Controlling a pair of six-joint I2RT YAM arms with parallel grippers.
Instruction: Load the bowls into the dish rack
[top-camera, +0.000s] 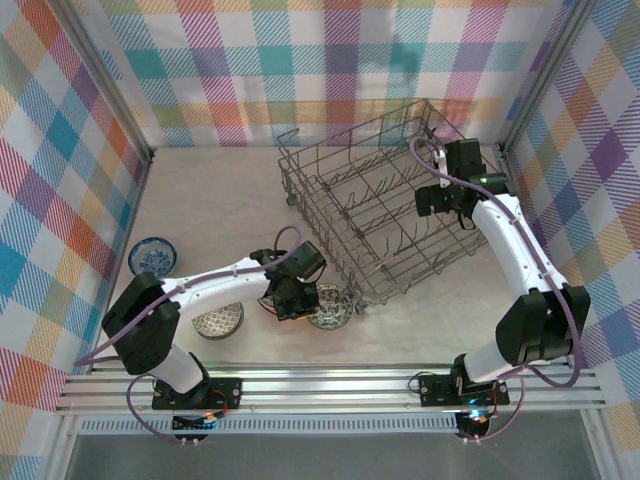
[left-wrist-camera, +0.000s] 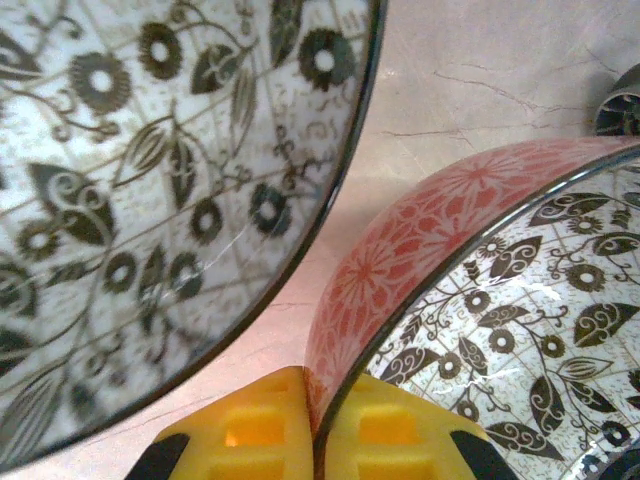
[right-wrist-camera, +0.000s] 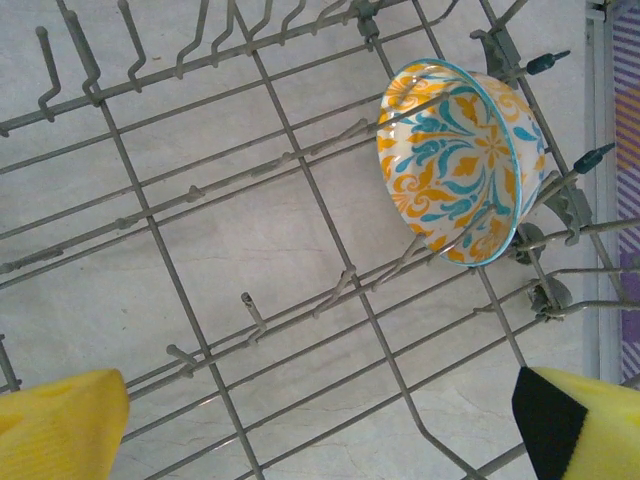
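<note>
My left gripper (left-wrist-camera: 318, 430) is shut on the rim of a bowl (left-wrist-camera: 520, 300) that is orange-red outside and dark floral inside. One yellow finger is outside the wall and one inside. A second dark floral bowl (left-wrist-camera: 130, 200) lies just to its left. From above, the left gripper (top-camera: 295, 297) sits at the edge of a patterned bowl (top-camera: 331, 306) on the table, in front of the dish rack (top-camera: 340, 190). My right gripper (right-wrist-camera: 320, 440) hangs open over the rack floor (right-wrist-camera: 250, 250). An orange-yellow and teal bowl (right-wrist-camera: 460, 160) stands on edge between the tines.
A grey patterned bowl (top-camera: 218, 321) and a blue bowl (top-camera: 152, 256) lie on the table to the left. The right arm (top-camera: 500, 230) reaches over the rack's right side. Plaid walls close in the table on three sides. A dark rack wheel (left-wrist-camera: 620, 100) is near the held bowl.
</note>
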